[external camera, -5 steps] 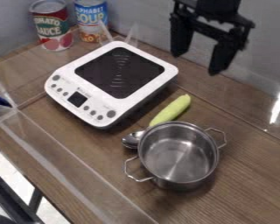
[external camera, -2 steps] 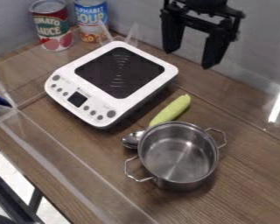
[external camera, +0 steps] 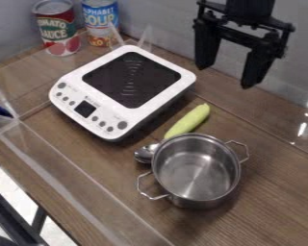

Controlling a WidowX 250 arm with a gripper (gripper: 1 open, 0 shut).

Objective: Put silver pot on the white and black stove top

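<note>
The silver pot (external camera: 196, 171) stands upright and empty on the wooden table near the front, with two loop handles. The white and black stove top (external camera: 126, 88) lies to its upper left, its black glass square bare. My gripper (external camera: 229, 64) hangs in the air at the upper right, behind the pot and to the right of the stove. Its two black fingers (external camera: 257, 67) point down, spread wide with nothing between them. It touches neither the pot nor the stove.
A yellow-green corn-like piece (external camera: 188, 121) lies between the stove and the pot. A small metal spoon (external camera: 146, 152) rests against the pot's left side. Two cans (external camera: 59, 27) stand at the back left. The table edge runs along the lower left.
The gripper shifted left a little, then moved right and slightly down to where it hangs now. It stays open. Pot and stove have not moved.
</note>
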